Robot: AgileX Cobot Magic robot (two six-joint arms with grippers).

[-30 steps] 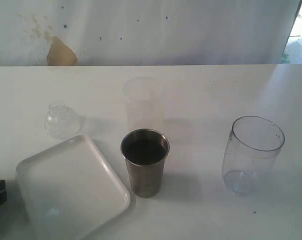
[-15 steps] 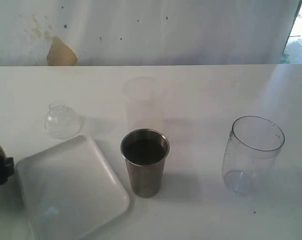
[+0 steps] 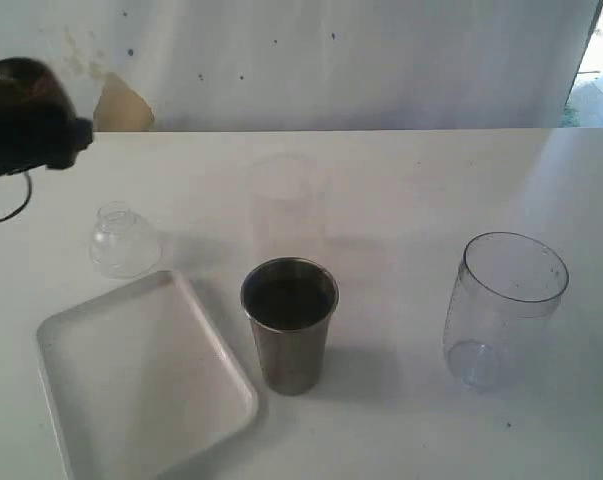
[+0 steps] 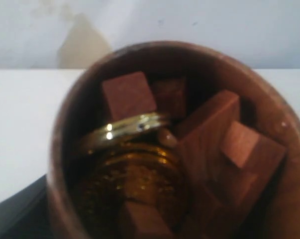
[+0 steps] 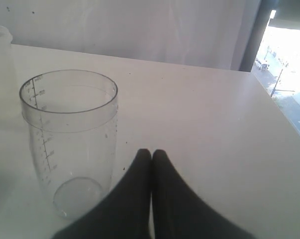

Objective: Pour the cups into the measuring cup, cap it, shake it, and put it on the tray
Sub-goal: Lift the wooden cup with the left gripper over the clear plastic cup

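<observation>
Left gripper (image 3: 36, 130), aloft over the surface's (image 3: 401, 180) far-left side, grips a wooden cup (image 4: 162, 52) packed with wooden blocks (image 4: 127, 94). Near it sit a clear dome lid (image 3: 124, 240) and the white tray (image 3: 141, 390), then a steel tumbler (image 3: 289, 335). Right gripper (image 5: 151, 155), fingers pressed together and empty, is just beside the clear measuring cup (image 3: 503, 310), well apart from the tray.

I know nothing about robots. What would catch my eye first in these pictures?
The wooden cup fills the left wrist view, packed with reddish wooden blocks and a gold-coloured ring. Then the steel tumbler at the table's middle and the clear measuring cup to its right in the exterior view, with the right hand shut beside that cup.
</observation>
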